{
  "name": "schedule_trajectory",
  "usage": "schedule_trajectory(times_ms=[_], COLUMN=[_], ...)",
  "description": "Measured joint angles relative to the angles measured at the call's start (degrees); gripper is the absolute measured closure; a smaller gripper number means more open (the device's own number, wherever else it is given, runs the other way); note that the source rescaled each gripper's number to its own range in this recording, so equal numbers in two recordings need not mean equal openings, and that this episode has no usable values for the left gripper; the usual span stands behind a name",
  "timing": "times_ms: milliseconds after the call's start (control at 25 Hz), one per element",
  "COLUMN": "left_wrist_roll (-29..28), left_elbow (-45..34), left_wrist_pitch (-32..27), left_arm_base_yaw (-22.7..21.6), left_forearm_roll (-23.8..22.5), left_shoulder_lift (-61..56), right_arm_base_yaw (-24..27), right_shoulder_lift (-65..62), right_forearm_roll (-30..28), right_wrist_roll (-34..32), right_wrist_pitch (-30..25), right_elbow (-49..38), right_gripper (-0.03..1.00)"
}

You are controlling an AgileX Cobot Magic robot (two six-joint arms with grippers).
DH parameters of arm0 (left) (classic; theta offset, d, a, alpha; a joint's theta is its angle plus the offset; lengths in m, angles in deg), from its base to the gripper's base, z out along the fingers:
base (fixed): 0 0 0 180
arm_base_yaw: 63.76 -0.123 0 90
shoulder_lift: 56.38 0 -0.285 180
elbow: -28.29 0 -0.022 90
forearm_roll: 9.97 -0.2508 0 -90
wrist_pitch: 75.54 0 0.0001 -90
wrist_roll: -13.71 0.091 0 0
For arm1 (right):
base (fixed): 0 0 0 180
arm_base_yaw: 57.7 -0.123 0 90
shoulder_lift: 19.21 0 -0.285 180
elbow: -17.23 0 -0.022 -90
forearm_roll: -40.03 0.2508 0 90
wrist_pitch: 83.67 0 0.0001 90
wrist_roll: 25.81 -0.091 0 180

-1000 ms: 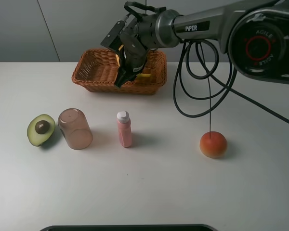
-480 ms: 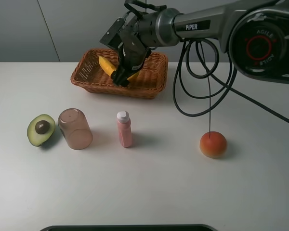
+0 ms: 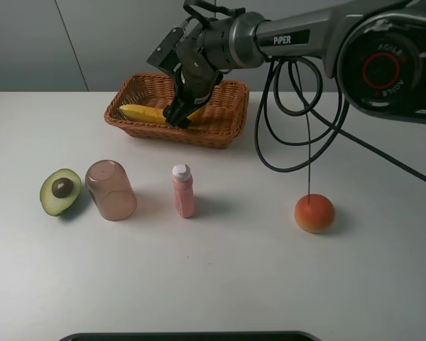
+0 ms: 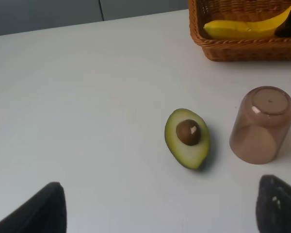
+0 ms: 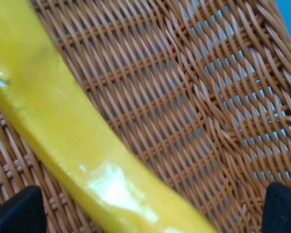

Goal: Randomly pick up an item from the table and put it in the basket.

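Observation:
The yellow banana (image 3: 145,114) lies flat inside the orange-brown wicker basket (image 3: 224,131) at the back of the white table (image 3: 220,277). My right gripper (image 3: 179,117) hangs low in the basket over the banana's right end. In the right wrist view the banana (image 5: 63,131) runs across the weave (image 5: 194,97) between the two fingers (image 5: 14,211), which stand wide apart and clear of it. My left gripper (image 4: 157,213) is open and empty over the table's left side, near the avocado; it sees the banana (image 4: 242,29) in the basket (image 4: 242,48).
A halved avocado (image 3: 59,190), an overturned pinkish cup (image 3: 111,190) and a pink bottle (image 3: 182,190) stand in a row at mid-table. A round orange-red fruit (image 3: 314,212) sits to the right. Black cables (image 3: 298,121) hang from the right arm.
The banana has gone from held tilted at the gripper to lying flat in the basket, stretched to the left. The right gripper has let go of it and barely moved.

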Motion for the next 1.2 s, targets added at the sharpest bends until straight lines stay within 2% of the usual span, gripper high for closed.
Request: schedule_trajectory(times_ms=[400, 560, 640, 840, 920, 1200], left_wrist_roll=[0.0, 0.0, 0.0, 0.0, 0.4, 0.4], left_elbow=[0.0, 0.0, 0.0, 0.0, 0.0, 0.0], left_wrist_pitch=[0.0, 0.0, 0.0, 0.0, 0.0, 0.0], left_arm_base_yaw=[0.0, 0.0, 0.0, 0.0, 0.0, 0.0], left_forearm_roll=[0.0, 0.0, 0.0, 0.0, 0.0, 0.0], left_shoulder_lift=[0.0, 0.0, 0.0, 0.0, 0.0, 0.0], right_arm_base_yaw=[0.0, 0.3, 1.5, 8.7, 12.2, 23.2], right_shoulder_lift=[-2.5, -8.1, -11.5, -20.9, -24.2, -37.9], right_forearm_roll=[-1.4, -1.0, 1.1, 12.6, 15.5, 19.7], right_wrist_roll=[1.2, 0.9, 0.6, 0.0, 0.0, 1.6], right_wrist_pitch=[-9.8, -16.4, -20.1, -30.4, -33.8, -35.0], right_elbow=[12.3, 17.4, 19.3, 20.2, 20.1, 14.2], right_gripper=[0.04, 0.04, 0.04, 0.04, 0.04, 0.03])
